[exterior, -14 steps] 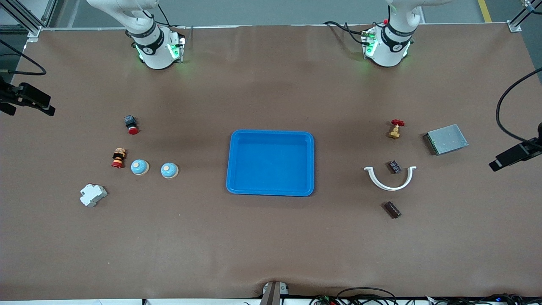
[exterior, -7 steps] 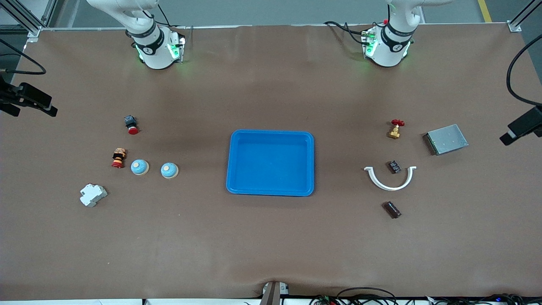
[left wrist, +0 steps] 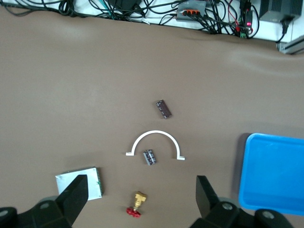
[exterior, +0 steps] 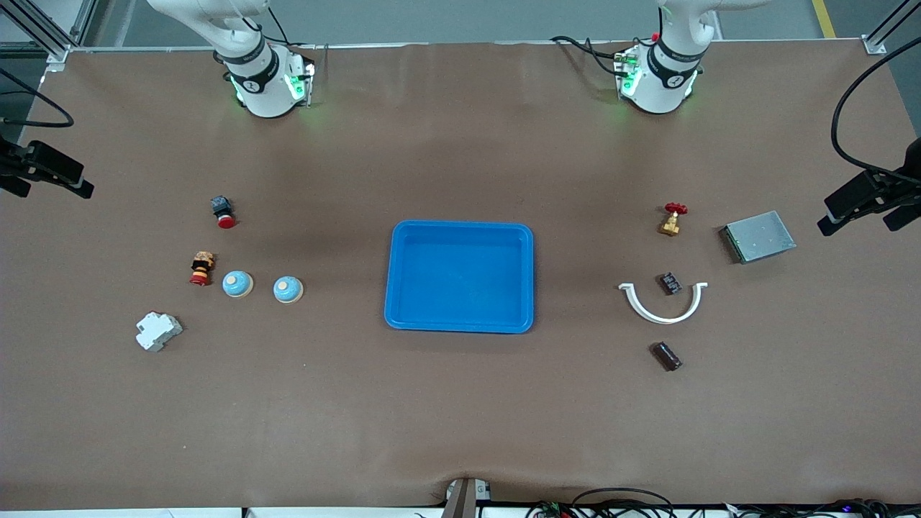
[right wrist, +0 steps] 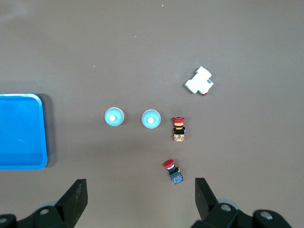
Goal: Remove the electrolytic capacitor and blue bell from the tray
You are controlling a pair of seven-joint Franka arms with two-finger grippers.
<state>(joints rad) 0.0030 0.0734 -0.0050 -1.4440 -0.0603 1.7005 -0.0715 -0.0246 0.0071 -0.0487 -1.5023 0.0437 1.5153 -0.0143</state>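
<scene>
Blue tray (exterior: pixel 460 277) sits mid table, nothing in it. Two blue bells (exterior: pixel 288 289) (exterior: pixel 237 283) rest on table toward right arm's end, well apart from tray. Two dark capacitors lie toward left arm's end: one (exterior: pixel 670 283) inside white half ring (exterior: pixel 663 303), one (exterior: pixel 666 356) closer to front edge. Task looks done, nothing left to take out. Left gripper (left wrist: pixel 140 199) wide open, holds nothing, up over left arm's end. Right gripper (right wrist: pixel 140 199) wide open, holds nothing, up over right arm's end.
</scene>
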